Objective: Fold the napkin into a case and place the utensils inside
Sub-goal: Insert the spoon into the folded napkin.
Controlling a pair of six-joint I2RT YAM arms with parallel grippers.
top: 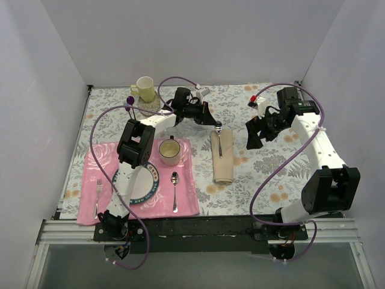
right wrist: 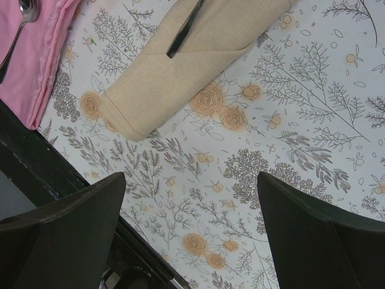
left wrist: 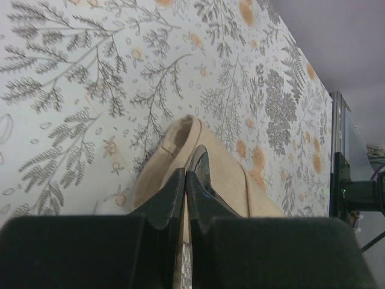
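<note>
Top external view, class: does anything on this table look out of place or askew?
Only one thing: a slim silver utensil lies on top of the folded beige cloth case. Its far end sticks out past the case's open end, at the shut left gripper. Nothing else stands out.

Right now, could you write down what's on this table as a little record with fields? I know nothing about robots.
napkin: beige, folded into a narrow pouch on the floral tablecloth
utensil: silver, lying on top of the pouch
left tool: shut, at the pouch's far end beside that utensil; whether it grips it is unclear
right tool: open, holding nothing, right of the pouch
pink placemat: carries a plate, mug, spoon and fork
</note>
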